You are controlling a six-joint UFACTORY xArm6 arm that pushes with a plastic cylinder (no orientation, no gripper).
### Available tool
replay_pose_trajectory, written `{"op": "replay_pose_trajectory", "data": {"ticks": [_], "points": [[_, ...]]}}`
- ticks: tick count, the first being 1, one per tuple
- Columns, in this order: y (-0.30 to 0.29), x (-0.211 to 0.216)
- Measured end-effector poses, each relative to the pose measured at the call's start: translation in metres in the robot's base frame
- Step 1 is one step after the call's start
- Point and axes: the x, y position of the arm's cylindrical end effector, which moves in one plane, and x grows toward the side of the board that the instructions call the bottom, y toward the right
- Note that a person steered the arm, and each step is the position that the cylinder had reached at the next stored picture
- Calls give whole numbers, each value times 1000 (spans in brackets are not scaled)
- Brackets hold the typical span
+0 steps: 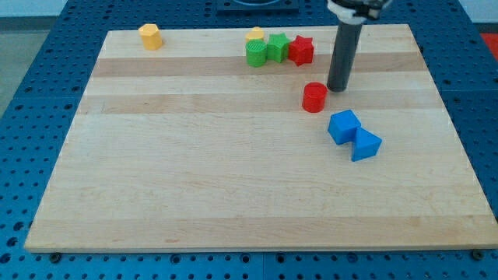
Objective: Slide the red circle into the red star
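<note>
The red circle [314, 97] is a short red cylinder right of the board's middle, in the upper half. The red star [301, 50] sits near the view's top edge, above and slightly left of the circle, with a clear gap between them. My tip [337, 89] is on the board just right of the red circle and slightly above it, close to it or touching it. The dark rod rises from there to the view's top.
A green star [278, 47] and a green cylinder [256, 53] stand in a row left of the red star, with a yellow block [254, 34] behind them. A yellow hexagon [150, 36] sits at the top left. Two blue blocks [344, 126] [366, 145] lie below right of the circle.
</note>
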Motion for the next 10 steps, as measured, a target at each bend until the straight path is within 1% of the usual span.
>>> {"op": "replay_pose_trajectory", "data": {"ticks": [1, 2, 3, 4, 6, 8, 10], "points": [[0, 33], [-4, 53], [-21, 52], [-39, 44], [-54, 13], [-54, -3], [-54, -30]]}}
